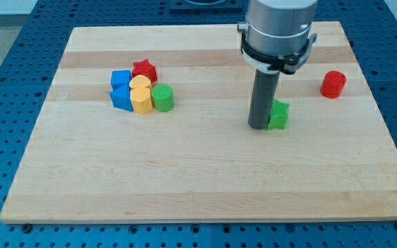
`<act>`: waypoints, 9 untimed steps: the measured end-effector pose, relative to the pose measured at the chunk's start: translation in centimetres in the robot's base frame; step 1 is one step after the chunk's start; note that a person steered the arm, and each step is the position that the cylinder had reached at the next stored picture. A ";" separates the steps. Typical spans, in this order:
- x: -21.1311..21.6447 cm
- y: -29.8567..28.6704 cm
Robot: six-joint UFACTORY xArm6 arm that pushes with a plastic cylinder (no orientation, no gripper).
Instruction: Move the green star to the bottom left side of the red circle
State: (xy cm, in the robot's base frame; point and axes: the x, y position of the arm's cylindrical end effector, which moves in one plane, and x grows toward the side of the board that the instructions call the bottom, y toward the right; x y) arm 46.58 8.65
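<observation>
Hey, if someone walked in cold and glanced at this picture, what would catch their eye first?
Most striking is the big grey arm coming down from the view's top, its dark rod ending with my tip right against the left side of the green star. Next, the red circle stands alone up and to the view's right of the star. At the view's left sits a tight cluster: red star, blue blocks, yellow blocks and green cylinder.

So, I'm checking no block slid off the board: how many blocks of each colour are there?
Red: 2, the red star and red circle
Blue: 2
Yellow: 2
Green: 2, the green circle and green star
Total: 8
</observation>
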 end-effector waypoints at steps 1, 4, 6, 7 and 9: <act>0.0 1.9; 0.0 3.1; -0.7 6.2; -0.8 6.8; -0.7 9.6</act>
State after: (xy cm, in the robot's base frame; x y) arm 45.84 18.25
